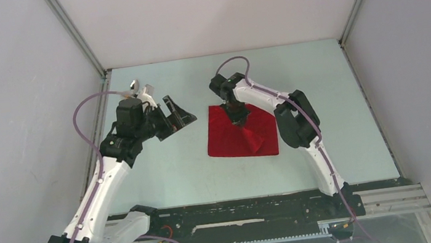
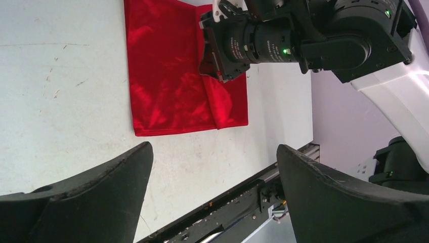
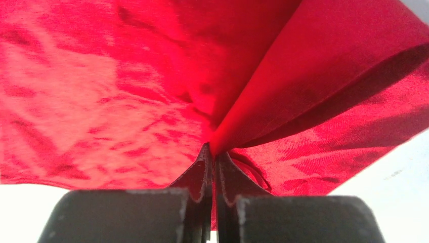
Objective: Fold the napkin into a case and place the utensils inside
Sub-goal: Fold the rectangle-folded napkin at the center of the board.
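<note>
Centrally, right end effector point(image 1: 240, 121) pinching napkin point(image 1: 226, 140)

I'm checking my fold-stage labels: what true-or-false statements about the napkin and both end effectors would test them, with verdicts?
1. The right end effector is shut on a fold of the napkin. True.
2. The left end effector grips the napkin too. False: it is open, empty and clear of the cloth.
3. The napkin lies completely flat. False: a ridge is pulled up where it is pinched.
4. Most of the napkin rests on the table. True.
</note>
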### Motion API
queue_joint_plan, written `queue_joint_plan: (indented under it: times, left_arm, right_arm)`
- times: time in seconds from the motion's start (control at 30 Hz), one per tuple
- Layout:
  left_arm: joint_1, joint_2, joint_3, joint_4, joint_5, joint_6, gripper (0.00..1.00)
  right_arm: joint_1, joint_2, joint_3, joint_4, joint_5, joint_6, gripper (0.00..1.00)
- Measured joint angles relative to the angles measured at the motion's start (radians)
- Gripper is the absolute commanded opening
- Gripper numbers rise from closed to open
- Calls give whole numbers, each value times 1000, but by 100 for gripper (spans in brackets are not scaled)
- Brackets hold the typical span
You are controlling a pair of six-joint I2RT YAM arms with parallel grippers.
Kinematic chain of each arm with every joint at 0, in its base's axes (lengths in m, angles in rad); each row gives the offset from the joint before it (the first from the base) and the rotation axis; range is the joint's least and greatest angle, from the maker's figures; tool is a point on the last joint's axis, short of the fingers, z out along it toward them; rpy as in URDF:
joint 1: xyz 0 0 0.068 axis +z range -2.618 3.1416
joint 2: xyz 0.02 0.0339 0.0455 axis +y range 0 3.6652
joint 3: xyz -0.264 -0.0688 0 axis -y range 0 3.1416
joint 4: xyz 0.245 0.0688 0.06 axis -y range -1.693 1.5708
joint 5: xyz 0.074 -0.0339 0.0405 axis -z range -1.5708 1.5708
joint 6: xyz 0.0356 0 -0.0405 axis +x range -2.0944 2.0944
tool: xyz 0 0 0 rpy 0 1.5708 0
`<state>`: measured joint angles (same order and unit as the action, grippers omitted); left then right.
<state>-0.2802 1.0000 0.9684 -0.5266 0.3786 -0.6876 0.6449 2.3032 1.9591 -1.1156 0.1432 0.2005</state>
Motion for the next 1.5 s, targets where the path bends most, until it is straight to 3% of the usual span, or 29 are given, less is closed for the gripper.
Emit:
queue_joint_plan:
  times: [0.77,1.5]
  left_arm:
    - [14,-37,-47,-8,0,-2,100]
    - [58,-57,-59,-8,24,-1,100]
  right_arm:
    - [-8,45,68,104,-394,41,0]
    - [-35,110,150,137,-489,86,0]
